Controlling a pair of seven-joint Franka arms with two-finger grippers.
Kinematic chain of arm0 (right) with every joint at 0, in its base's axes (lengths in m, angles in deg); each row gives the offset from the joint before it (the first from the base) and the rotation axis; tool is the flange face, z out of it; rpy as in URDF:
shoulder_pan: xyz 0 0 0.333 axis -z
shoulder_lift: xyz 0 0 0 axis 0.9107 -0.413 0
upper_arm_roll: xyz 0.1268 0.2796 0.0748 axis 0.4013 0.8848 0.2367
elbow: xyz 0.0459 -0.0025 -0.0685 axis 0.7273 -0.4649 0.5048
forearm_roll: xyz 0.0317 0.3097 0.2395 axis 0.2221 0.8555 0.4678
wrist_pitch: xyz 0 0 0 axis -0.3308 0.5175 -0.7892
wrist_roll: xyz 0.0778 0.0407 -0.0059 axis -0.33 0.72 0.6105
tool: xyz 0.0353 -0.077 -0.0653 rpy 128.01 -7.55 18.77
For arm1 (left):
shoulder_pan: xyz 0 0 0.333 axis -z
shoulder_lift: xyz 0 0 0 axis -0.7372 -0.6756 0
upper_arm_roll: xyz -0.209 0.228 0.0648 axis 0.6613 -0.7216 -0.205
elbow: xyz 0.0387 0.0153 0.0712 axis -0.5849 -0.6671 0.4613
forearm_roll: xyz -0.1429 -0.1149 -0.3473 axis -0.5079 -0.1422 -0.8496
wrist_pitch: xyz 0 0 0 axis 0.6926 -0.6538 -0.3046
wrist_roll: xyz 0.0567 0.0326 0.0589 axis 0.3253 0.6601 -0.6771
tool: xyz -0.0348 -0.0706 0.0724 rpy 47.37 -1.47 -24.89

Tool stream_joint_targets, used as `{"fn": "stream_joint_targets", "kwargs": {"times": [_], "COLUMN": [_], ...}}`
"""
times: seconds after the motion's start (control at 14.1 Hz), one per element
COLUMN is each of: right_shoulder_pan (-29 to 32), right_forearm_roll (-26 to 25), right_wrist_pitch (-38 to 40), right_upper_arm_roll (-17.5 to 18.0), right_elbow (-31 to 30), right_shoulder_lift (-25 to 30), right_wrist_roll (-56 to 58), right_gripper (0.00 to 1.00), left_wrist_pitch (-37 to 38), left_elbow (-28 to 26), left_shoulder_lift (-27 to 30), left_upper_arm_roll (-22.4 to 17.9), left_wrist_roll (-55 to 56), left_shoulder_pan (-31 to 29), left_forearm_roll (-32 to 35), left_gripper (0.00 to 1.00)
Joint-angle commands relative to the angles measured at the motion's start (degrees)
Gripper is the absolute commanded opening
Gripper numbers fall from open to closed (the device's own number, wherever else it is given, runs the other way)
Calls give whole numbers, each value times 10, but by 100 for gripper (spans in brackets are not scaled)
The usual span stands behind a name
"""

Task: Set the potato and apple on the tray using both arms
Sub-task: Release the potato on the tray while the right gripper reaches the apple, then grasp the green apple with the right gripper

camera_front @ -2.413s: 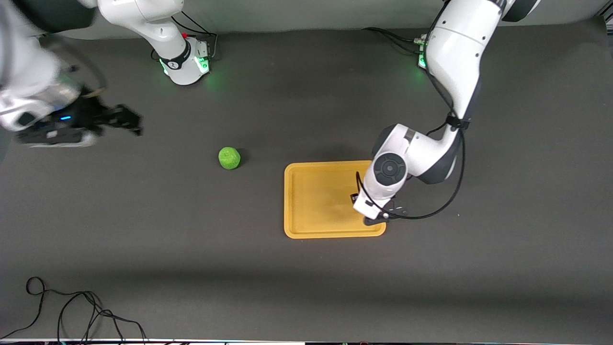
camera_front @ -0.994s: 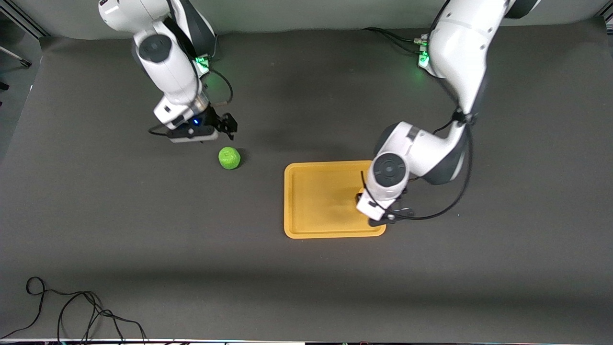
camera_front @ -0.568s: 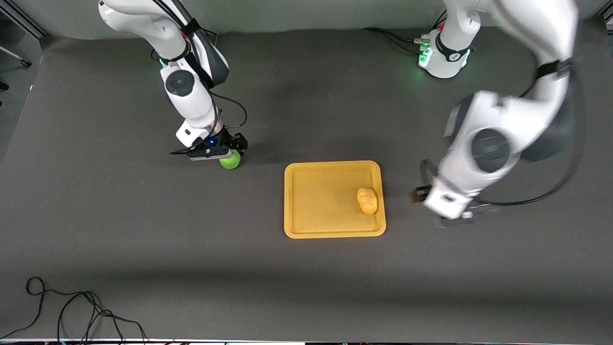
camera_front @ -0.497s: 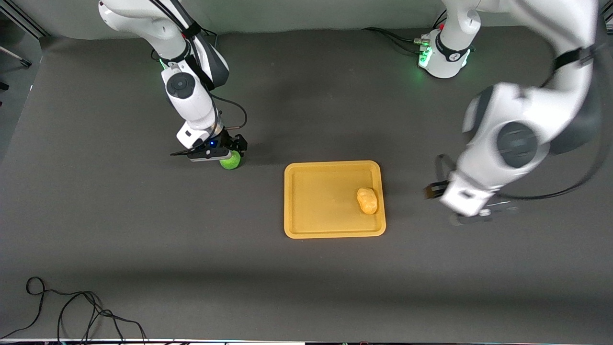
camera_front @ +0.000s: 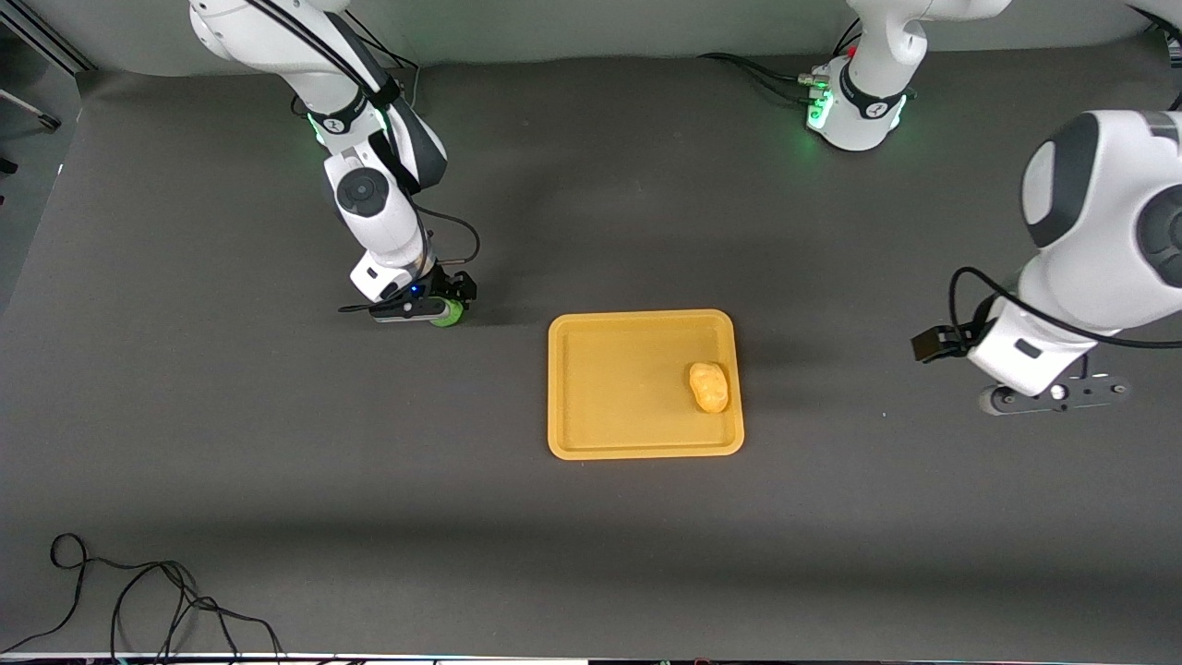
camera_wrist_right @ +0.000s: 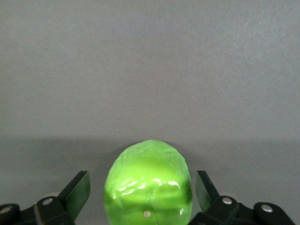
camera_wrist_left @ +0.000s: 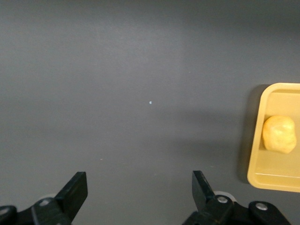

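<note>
The yellow-orange potato point(camera_front: 709, 387) lies in the yellow-orange tray point(camera_front: 591, 379), at the tray's side toward the left arm's end; both show in the left wrist view, the potato point(camera_wrist_left: 279, 134) and the tray point(camera_wrist_left: 257, 140). The green apple point(camera_front: 449, 316) sits on the table toward the right arm's end and is mostly covered by my right gripper point(camera_front: 441, 300). In the right wrist view the apple point(camera_wrist_right: 148, 183) sits between the open jaws of my right gripper point(camera_wrist_right: 143, 197), with a gap on each side. My left gripper point(camera_wrist_left: 139, 194) is open and empty over bare table beside the tray; it also shows in the front view point(camera_front: 1053, 392).
A black cable point(camera_front: 138, 600) lies coiled at the table's front corner toward the right arm's end. The two arm bases point(camera_front: 859, 102) stand along the table's back edge. The dark mat runs bare around the tray.
My left arm let go of the potato on the tray and swung away toward its end of the table. My right arm came in and lowered its open gripper around the apple.
</note>
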Motion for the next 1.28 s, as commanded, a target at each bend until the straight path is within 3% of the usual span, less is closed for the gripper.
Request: {"fn": "stream_joint_targets", "kwargs": {"times": [0.0,0.14,0.28,0.5,0.64,0.85,1.06,1.21], "right_shoulder_pan": [-3,-3,-2,-2,-2,-3,-7,-20], "right_forearm_roll": [-9,-8,-8,-8,-8,-1,28,45], "right_wrist_pitch": [-10,-1,25,90,181,356,482,500], "right_upper_arm_roll": [-4,-4,-5,-20,-27,-26,-23,-19], "right_elbow": [-3,-3,-2,19,67,222,427,538], "right_shoulder_lift": [-10,-10,2,67,108,102,5,-66], "right_wrist_roll": [0,-9,-10,-4,-2,-12,-27,-68], "right_gripper": [100,75,58,57,57,57,57,57], "left_wrist_pitch": [34,54,82,89,87,86,90,91], "left_elbow": [-10,1,29,30,27,39,42,40], "left_shoulder_lift": [42,55,52,55,60,61,62,63], "left_upper_arm_roll": [6,6,6,4,0,-1,-2,0], "left_wrist_roll": [-52,-66,-66,-64,-73,-90,-99,-99], "left_shoulder_pan": [-30,-31,-31,-46,-69,-75,-72,-67], "left_forearm_roll": [6,3,-3,-1,-4,-10,-11,-7], "left_gripper": [99,99,100,100,99,100,100,100]}}
